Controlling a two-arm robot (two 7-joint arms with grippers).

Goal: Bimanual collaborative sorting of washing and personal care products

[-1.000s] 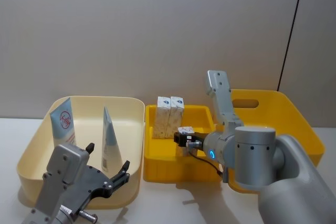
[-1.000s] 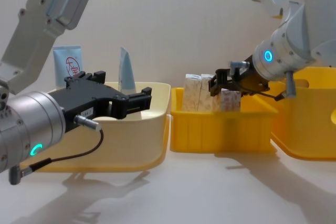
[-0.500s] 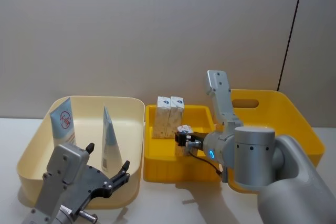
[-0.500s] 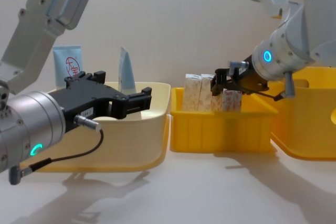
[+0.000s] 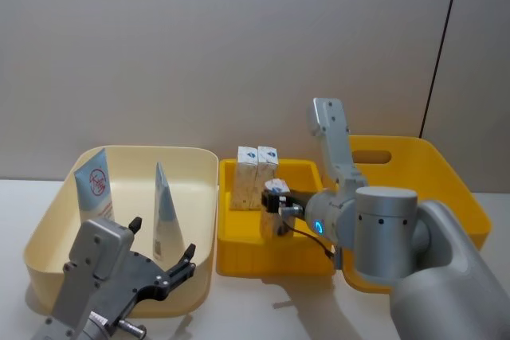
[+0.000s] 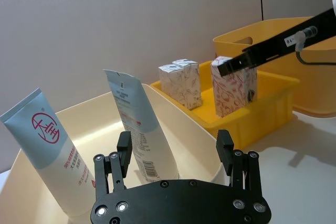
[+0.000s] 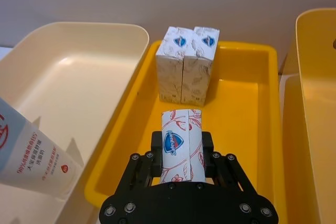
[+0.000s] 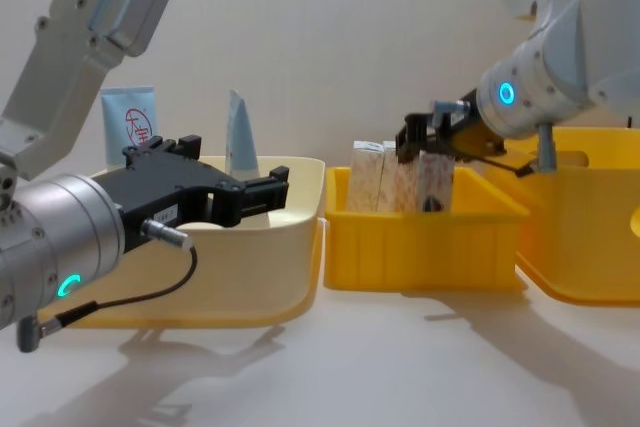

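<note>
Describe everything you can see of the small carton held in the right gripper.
The carton is a small upright box, apparently cardboard, white with a reddish-orange leaf pattern and a blue shield logo on top. The right gripper is shut on its two sides near the top. Its lower part is inside the small yellow bin; whether it touches the floor cannot be told. It stands apart from the two matching cartons at the far wall.
</note>
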